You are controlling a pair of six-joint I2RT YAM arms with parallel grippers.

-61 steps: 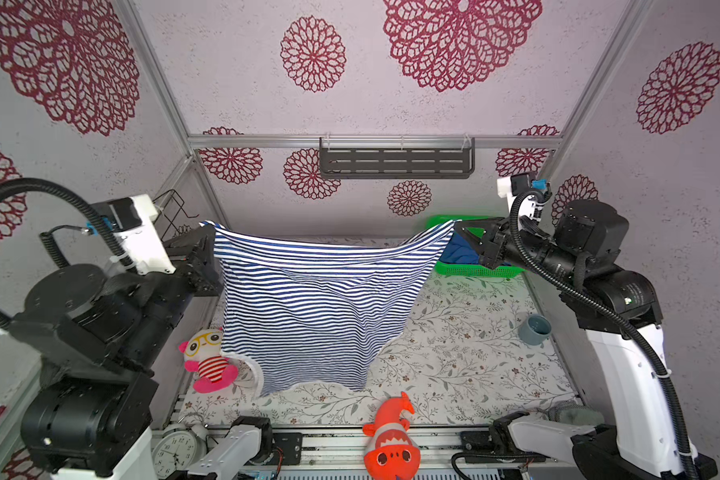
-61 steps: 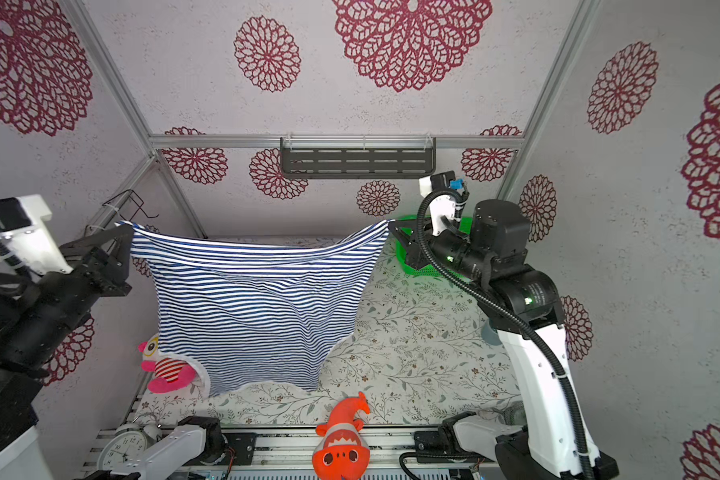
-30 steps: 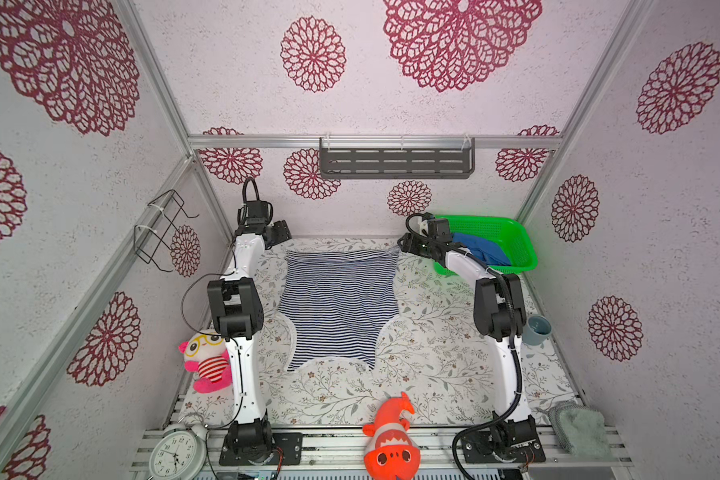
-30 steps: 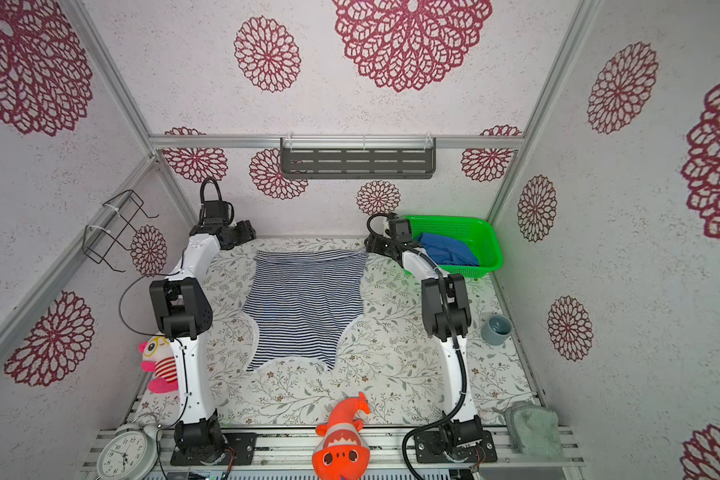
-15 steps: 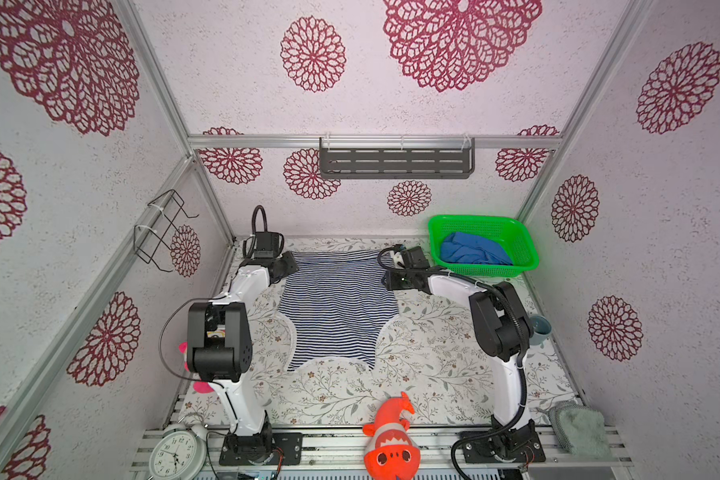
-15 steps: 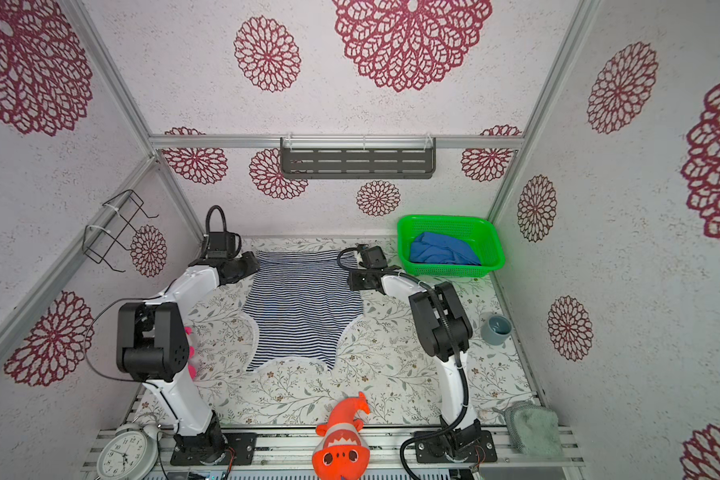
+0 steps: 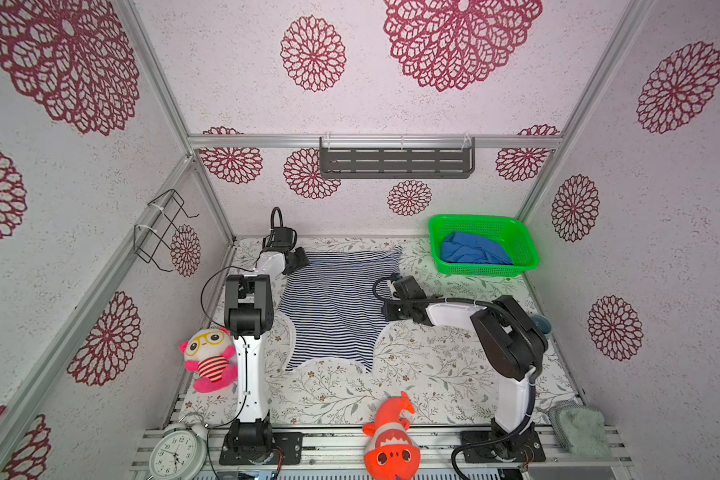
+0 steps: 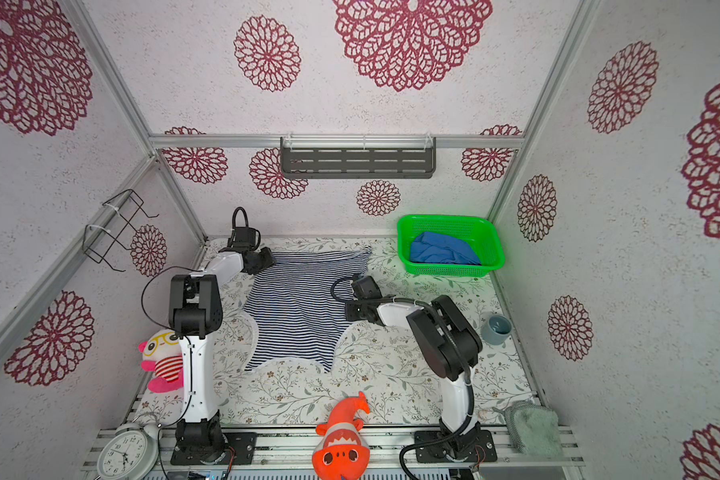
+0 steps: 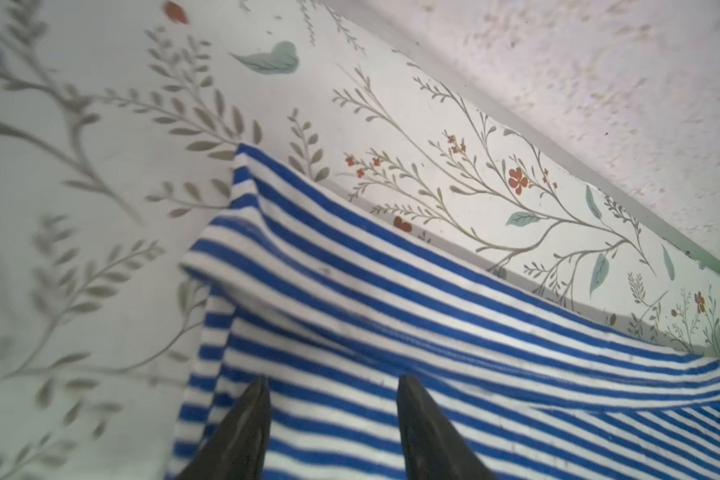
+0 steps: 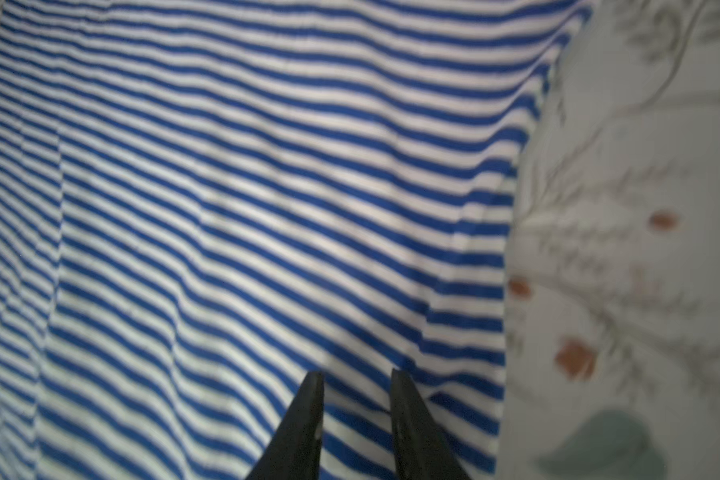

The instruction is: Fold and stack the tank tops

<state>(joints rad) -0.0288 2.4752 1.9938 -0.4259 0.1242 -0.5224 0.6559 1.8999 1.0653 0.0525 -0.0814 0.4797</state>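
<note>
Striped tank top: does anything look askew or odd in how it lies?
Yes. The striped tank top lies spread on the table, but its far corner by the left gripper is rumpled into a fold, and the opposite far corner is drawn out to a point.

Table [image 7: 433, 374] front strip and front right bare: narrow gap between striped tank top [image 7: 333, 307] hem and orange fish plush [image 7: 387, 436] at front edge. Back right corner blocked by green basket [image 7: 481, 270]; narrow gap between basket and garment's corner. Left edge crowded: left arm [image 7: 248, 316] upright, pink doll [image 7: 208, 361] beside it. Cup [image 7: 541, 324] at right edge, partly hidden by right arm [image 7: 510, 345]. Shelf [image 7: 395, 164] high on back wall, well above table.
</note>
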